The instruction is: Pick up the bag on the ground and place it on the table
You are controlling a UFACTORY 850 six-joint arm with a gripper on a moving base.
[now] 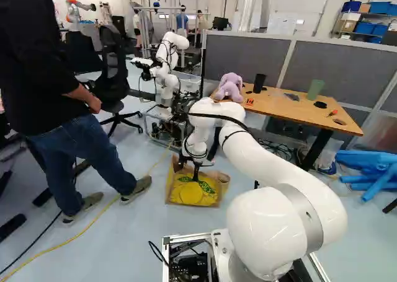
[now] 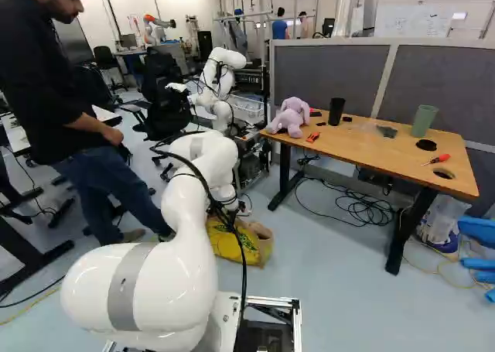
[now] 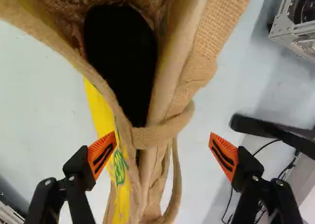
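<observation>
In the left base view my gripper [image 1: 196,173] points down at the yellow and tan bag [image 1: 193,193] on the floor. Seen from the wrist, the gripper [image 3: 163,154] stands wide open. The bag's tan handle [image 3: 162,131] and upper edges run between the two fingers; one orange pad [image 3: 102,154] lies close by the yellow side, the other has a gap to the bag. A dark hollow shows inside the bag's mouth. In the right base view the arm partly hides the bag [image 2: 249,242]. The wooden table [image 2: 363,148] stands to the right.
On the table are a purple plush toy [image 2: 289,117], a black cup [image 2: 336,111], a green cup [image 2: 424,121] and a screwdriver [image 2: 436,158]. Another robot [image 1: 166,62] stands beyond the bag. A person stands left of the bag. Cables [image 2: 363,209] lie under the table.
</observation>
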